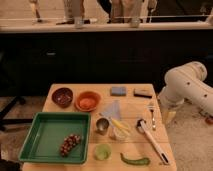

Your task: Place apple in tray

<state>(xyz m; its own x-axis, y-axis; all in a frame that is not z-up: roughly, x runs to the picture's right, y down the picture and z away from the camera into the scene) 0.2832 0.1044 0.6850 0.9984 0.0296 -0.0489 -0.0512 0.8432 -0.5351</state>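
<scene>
One wooden counter [131, 104] carries the lot. White arm [186, 85] bends at its right edge. The hand [168, 116] hangs well above that edge, grip state cannot be told. Green tray [47, 131] at front left holds grapes [70, 144]. Where the apple lies cannot be told.

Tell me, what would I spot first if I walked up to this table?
The big green tray at the front left of the table grabs the eye first, with a dark bunch of grapes lying inside it. Next comes the fat white robot arm on the right, its gripper hanging well above the table's right edge. A bright orange bowl sits just behind the tray.
</scene>
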